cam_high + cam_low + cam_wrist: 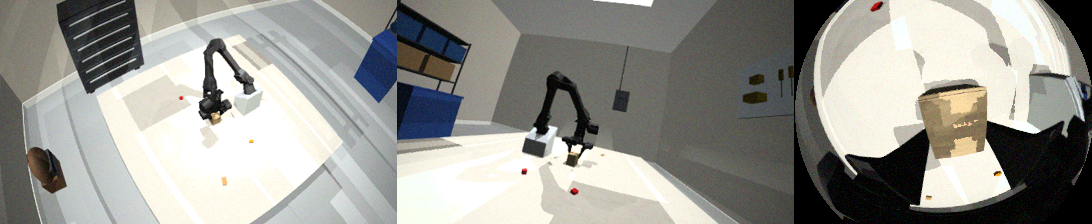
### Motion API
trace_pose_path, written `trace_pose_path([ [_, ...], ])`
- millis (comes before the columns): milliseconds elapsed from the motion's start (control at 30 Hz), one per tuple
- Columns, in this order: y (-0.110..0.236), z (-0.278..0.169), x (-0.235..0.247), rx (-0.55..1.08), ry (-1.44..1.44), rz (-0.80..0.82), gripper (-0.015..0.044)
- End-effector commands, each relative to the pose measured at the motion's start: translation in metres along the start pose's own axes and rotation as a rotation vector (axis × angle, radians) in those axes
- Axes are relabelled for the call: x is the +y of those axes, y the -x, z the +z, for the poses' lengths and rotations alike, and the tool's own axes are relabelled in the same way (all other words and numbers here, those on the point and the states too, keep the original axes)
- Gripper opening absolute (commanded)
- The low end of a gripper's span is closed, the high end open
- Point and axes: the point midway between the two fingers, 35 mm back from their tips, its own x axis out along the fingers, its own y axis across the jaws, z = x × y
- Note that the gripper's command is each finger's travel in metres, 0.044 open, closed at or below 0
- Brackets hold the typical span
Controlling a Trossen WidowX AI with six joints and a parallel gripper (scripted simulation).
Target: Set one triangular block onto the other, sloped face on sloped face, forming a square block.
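Note:
The two tan triangular blocks (216,118) (573,159) (954,123) stand together as one square-looking block on the table, close in front of the arm's base. I cannot make out the seam between them. My gripper (214,111) (577,148) (955,128) hangs right over this block with a finger on either side of its upper part. The fingers stand open, a little wider than the block. Whether they still touch it I cannot tell. In the wrist view the block's top looks level.
The arm's white pedestal (247,102) (540,141) stands just beside the block. Small red cubes (180,97) (524,171) (574,190) and two orange pieces (252,141) (224,181) lie scattered on the table. A dark drawer cabinet (102,41) and a blue bin (377,69) stand off the table.

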Motion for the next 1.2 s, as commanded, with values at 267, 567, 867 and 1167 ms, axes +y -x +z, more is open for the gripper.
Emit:
trace_pose_path([
  [267, 0.000, 0.000, 0.000, 0.000, 0.000, 0.000, 0.0440],
  [567, 0.086, -0.003, 0.004, 0.009, 0.001, -0.001, 0.0440],
  [867, 0.110, -0.001, 0.000, 0.005, 0.001, -0.002, 0.0440],
  [1167, 0.103, -0.002, 0.001, 0.000, 0.012, -0.002, 0.0440],
])
